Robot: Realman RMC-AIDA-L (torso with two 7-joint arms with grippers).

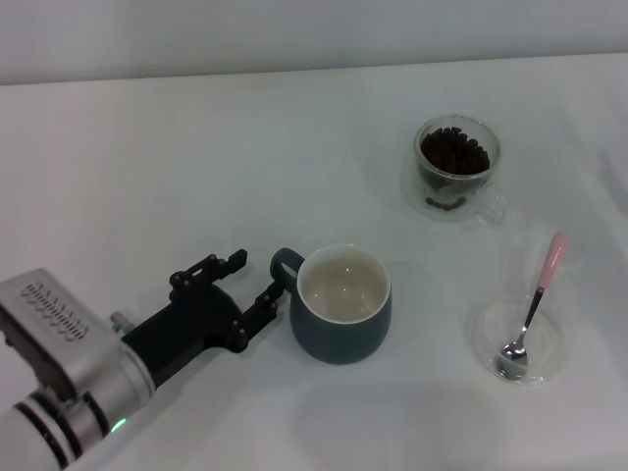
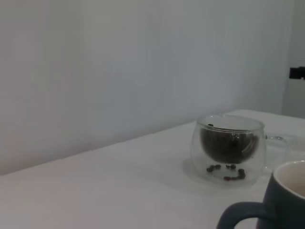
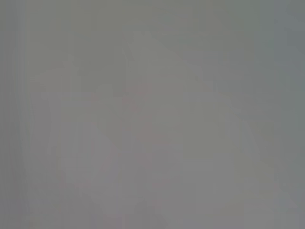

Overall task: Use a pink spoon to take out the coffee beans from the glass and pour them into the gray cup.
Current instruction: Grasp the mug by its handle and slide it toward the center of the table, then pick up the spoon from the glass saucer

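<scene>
Lab-style test bench: bare white table (image 1: 147, 167), plain pale wall (image 2: 119, 62), staged tableware only.

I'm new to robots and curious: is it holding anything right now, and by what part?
Nothing is held. The left gripper is open, its fingers just beside the gray cup's handle. The pink spoon lies untouched in its dish.

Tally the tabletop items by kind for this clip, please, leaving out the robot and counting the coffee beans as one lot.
Cups: 2, the gray cup and the glass
Spoons: 1, the pink spoon
Dishes: 1, the clear dish under the spoon
Bean lots: 1, the coffee beans in the glass
Total: 5
</scene>
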